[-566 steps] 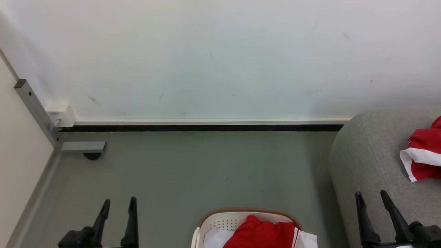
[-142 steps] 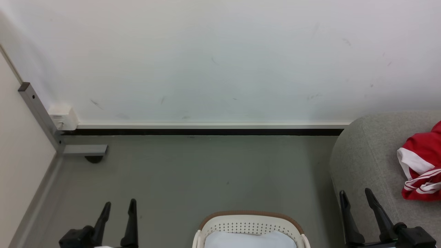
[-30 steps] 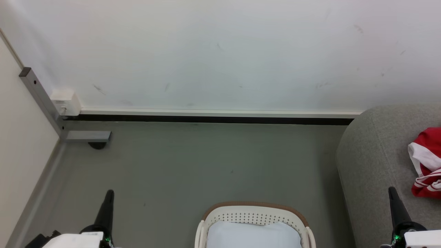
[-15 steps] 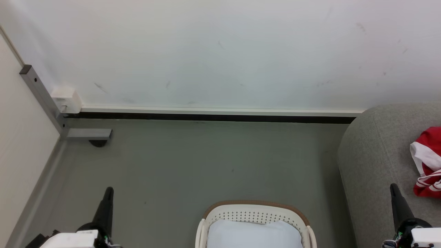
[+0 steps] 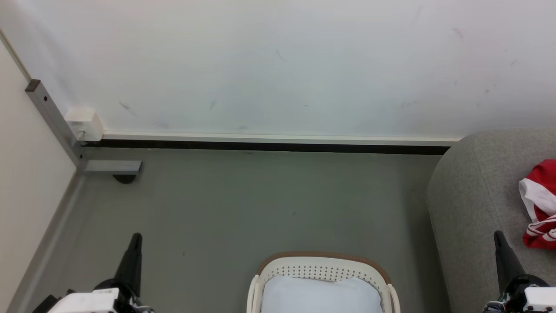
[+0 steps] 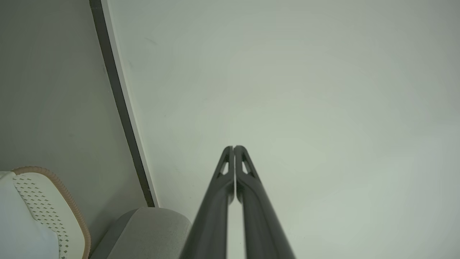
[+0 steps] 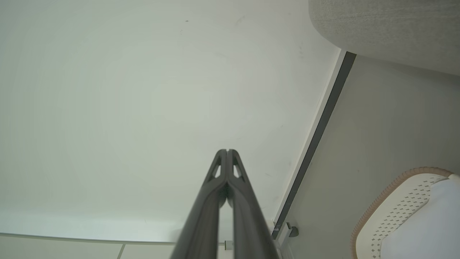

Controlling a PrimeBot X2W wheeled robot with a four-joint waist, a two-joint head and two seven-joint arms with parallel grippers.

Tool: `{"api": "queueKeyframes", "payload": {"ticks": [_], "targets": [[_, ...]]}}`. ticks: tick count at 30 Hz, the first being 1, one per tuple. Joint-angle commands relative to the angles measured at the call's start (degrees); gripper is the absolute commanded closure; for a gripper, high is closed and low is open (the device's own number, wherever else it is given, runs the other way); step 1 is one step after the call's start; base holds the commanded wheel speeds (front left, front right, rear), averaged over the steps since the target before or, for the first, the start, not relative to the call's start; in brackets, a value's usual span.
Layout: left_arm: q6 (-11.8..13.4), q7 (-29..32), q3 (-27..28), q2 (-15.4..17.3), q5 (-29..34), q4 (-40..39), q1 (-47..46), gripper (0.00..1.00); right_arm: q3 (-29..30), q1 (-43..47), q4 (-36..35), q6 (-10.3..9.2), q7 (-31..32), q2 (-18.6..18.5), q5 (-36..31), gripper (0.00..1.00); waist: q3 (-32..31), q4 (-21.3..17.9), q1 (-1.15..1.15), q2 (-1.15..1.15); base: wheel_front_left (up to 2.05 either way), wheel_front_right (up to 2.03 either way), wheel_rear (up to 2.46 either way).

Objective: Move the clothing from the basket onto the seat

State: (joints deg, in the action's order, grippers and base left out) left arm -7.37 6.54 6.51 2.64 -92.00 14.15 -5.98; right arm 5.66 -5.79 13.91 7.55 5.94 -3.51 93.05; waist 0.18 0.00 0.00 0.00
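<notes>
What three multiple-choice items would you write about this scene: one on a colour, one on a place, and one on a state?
1. What colour is the rim band of the basket?
A) brown
B) blue
C) black

2. Where does the red clothing lie?
A) in the basket
B) on a table
C) on the seat

3. How do the jaws of the two arms stand?
A) both shut
B) both open
C) one open, one shut

Right letters:
1 A: the band along the top edge is brown.
2 C: the red cloth rests on the grey cushion at the right of the head view.
3 A: in each wrist view the two tips meet with no gap.
</notes>
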Motion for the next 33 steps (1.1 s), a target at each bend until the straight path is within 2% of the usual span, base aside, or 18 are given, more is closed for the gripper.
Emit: {"api": "queueKeyframes", "payload": {"ticks": [1,33], "targets": [[-0.23,0.23,0.15,0.44,-0.74,-0.20,-0.50,1.00,0.15,-0.65,0.12,-0.12,0.01,-0.01,0.11,1.00,0.00,0.00,0.00,0.00,0.00,0.00,0.00],[-0.23,0.22,0.12,0.44,-0.76,-0.21,-0.48,1.00,0.49,-0.70,0.14,-0.12,0.40,0.24,-0.29,1.00,0.00,0.00,0.00,0.00,0.00,0.00,0.00]]}}
